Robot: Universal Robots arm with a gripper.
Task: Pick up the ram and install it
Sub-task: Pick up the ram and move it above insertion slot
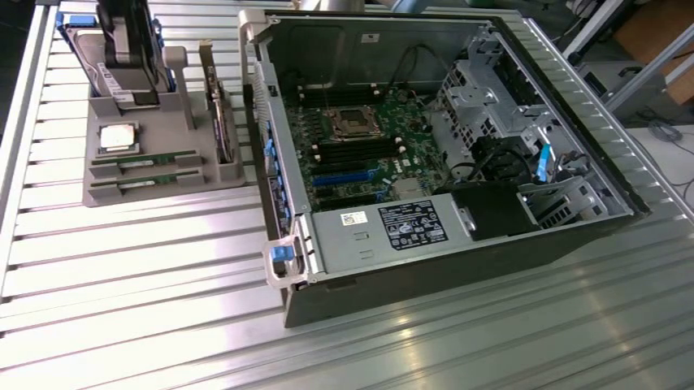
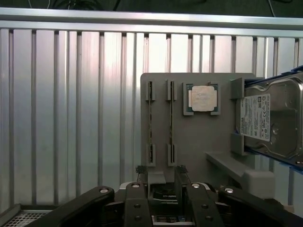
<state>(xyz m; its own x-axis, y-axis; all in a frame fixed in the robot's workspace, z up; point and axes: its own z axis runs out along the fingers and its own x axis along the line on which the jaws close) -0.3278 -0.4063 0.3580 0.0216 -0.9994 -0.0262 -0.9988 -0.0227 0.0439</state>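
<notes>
Your end effector hangs released and empty in the wrist view, near the ram standing on edge in the grey holder beside its twin, while the exterior view's left has that holder on the bench beside the open computer case.
</notes>
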